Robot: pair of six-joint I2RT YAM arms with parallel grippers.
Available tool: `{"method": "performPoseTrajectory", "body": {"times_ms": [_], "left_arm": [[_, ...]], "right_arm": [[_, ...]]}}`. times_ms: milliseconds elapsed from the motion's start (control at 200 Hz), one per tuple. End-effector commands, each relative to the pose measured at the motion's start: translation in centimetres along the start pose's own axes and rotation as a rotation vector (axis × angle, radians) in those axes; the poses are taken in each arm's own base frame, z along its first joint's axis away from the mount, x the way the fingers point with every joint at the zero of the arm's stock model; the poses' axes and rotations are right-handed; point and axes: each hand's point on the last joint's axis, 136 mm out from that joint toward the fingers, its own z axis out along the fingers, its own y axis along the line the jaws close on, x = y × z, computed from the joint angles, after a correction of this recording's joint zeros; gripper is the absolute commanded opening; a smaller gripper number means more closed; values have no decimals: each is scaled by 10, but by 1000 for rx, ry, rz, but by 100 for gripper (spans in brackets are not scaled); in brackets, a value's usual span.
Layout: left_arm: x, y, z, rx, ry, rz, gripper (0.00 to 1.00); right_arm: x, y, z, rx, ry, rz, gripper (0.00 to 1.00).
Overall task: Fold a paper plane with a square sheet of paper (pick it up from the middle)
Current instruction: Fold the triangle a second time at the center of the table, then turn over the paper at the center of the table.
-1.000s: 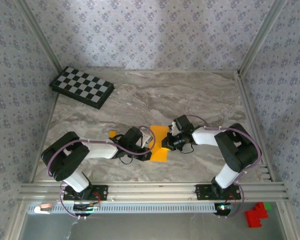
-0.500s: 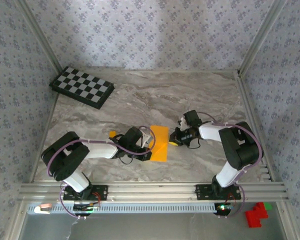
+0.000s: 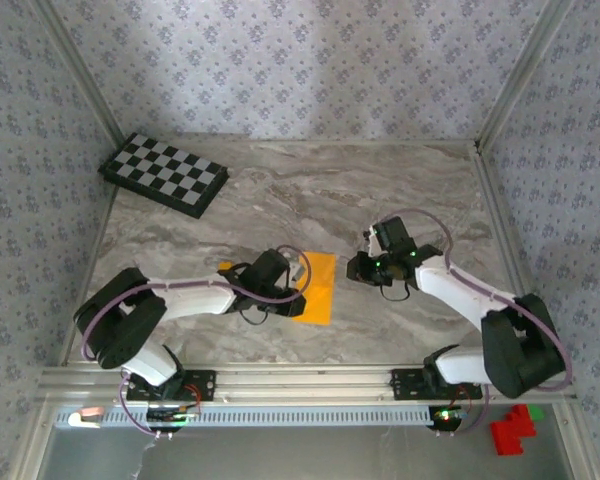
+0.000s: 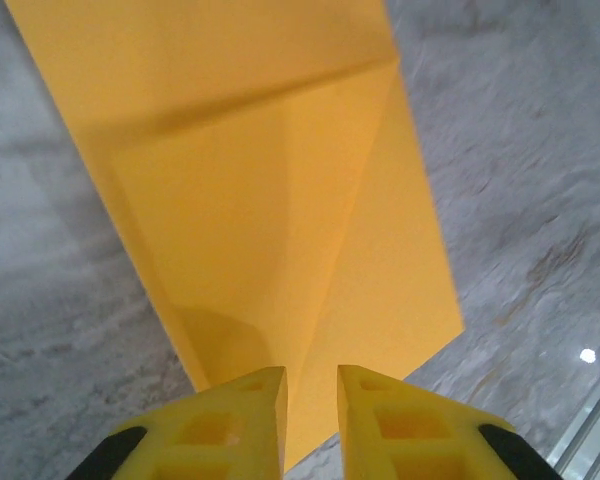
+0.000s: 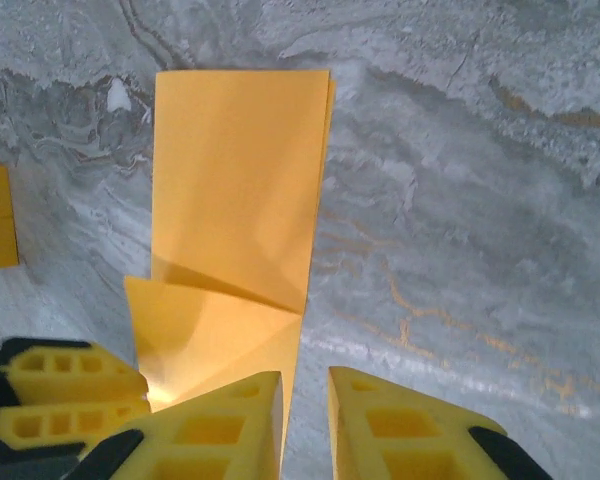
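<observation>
Desk [image 3: 380,190]: grey marble, folded sheet [image 3: 317,288] mid-near.
My left pincer [image 4: 311,378]: slightly spread, over sheet.
My right pincer [image 5: 305,382]: slightly spread, empty.
Risk: unpressed flaps springing open.

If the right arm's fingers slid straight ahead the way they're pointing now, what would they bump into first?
Most likely the folded sheet of paper, lying just ahead of the right fingers on the marble table. How high the fingers hover above it is unclear.
</observation>
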Motion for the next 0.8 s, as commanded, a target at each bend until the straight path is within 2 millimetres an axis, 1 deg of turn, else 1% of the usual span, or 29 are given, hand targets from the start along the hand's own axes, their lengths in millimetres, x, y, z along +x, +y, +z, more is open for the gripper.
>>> {"method": "performPoseTrajectory", "body": {"times_ms": [0, 135, 210, 315, 425, 495, 560, 675, 720, 795], "left_arm": [[-31, -4, -13, -6, -79, -29, 21], [-44, 4, -7, -8, -81, -49, 18], [-48, 2, 1, 4, -69, -36, 15], [-52, 4, 13, 5, -53, -29, 13], [-52, 22, 24, -45, -44, -54, 11], [-50, 33, 25, -73, -61, -83, 10], [-47, 41, 25, -95, -82, -117, 8], [-31, 57, 27, -141, -91, -194, 6], [-25, 63, 25, -159, -102, -227, 6], [-18, 68, 21, -185, -127, -262, 5]], "right_arm": [[22, -17, -6, 133, 13, -34, 24], [35, -6, -8, 153, 14, -75, 32], [40, 0, -7, 150, 24, -95, 35], [50, 3, -3, 163, 38, -77, 38], [64, 11, 6, 146, 71, -72, 40], [73, 17, 11, 139, 100, -82, 41], [77, 22, 14, 125, 117, -85, 41], [81, 31, 22, 71, 134, -55, 41], [82, 35, 25, 57, 134, -45, 42], [84, 44, 32, 24, 136, -31, 42]]}}
